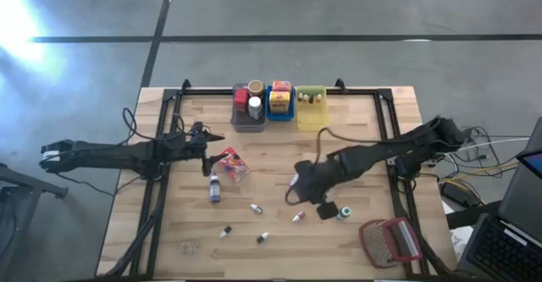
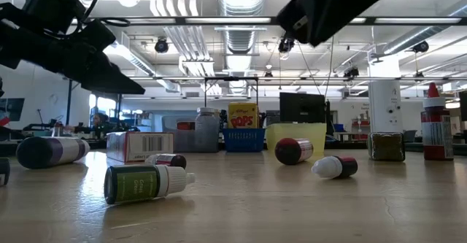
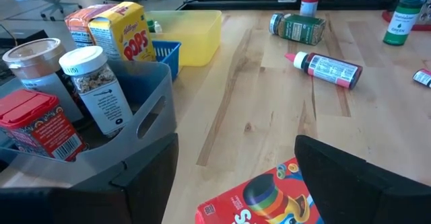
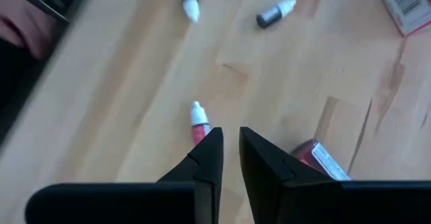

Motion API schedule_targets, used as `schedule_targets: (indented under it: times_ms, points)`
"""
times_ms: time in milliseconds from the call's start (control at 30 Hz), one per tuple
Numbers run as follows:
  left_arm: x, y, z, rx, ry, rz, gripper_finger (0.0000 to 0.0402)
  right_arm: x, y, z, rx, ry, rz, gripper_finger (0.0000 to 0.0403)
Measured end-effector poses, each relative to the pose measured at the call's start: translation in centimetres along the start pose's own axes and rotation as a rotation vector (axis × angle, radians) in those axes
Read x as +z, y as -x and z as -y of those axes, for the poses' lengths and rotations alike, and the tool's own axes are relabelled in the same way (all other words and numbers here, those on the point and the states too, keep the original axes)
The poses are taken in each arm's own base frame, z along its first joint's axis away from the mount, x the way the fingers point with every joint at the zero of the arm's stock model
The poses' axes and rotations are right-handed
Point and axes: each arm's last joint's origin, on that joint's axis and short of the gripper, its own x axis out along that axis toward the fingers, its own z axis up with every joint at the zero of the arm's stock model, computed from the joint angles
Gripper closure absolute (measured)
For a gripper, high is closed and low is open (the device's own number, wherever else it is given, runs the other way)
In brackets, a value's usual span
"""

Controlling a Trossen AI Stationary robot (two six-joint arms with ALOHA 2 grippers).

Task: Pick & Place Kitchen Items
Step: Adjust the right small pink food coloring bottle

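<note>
You are lowering the narrow-jawed right gripper [image 4: 229, 143] over the white-capped red bottle [image 4: 198, 122] mid-table; widen before descending.

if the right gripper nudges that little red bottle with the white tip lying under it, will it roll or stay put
Probably rolls: the small red bottle lies on its side on smooth wood. Being tiny, it likely weighs little and may skid away. The right gripper, fingers nearly together, would need to close across its rounded body.
</note>
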Motion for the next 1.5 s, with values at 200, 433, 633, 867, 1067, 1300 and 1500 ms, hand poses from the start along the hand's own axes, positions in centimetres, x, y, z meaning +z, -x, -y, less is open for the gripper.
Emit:
schedule_targets:
  times_ms: [200,433,633,867,1067,1300,1500]
  points:
    - [-0.1,0.0,0.0,0.0,-0.001,-0.006,0.0101,2.0,-3.1,-0.5,-0.043,0.035,-0.168,0.0318]
    - [-0.1,0.0,0.0,-0.001,-0.001,-0.006,0.0101,4.3,-5.8,-0.7,-0.028,0.039,-0.314,0.0273]
    - [-0.1,0.0,0.0,-0.001,-0.001,-0.011,0.0099,5.7,-8.0,-1.8,-0.016,0.058,-0.396,0.0253]
    - [-0.1,0.0,0.0,-0.001,-0.002,-0.012,0.0099,6.2,-10.3,-3.0,-0.025,0.056,-0.432,0.027]
    - [-0.2,0.0,0.0,-0.001,-0.003,-0.021,0.0101,6.2,-11.3,-4.3,-0.076,0.037,-0.446,0.029]
    - [-0.2,0.0,0.0,-0.001,-0.003,-0.021,0.01,7.2,-12.7,-5.2,-0.118,0.065,-0.463,0.0292]
    - [-0.3,0.0,0.0,-0.001,-0.003,-0.028,0.0099,7.8,-14.3,-4.8,-0.175,0.077,-0.629,0.027]
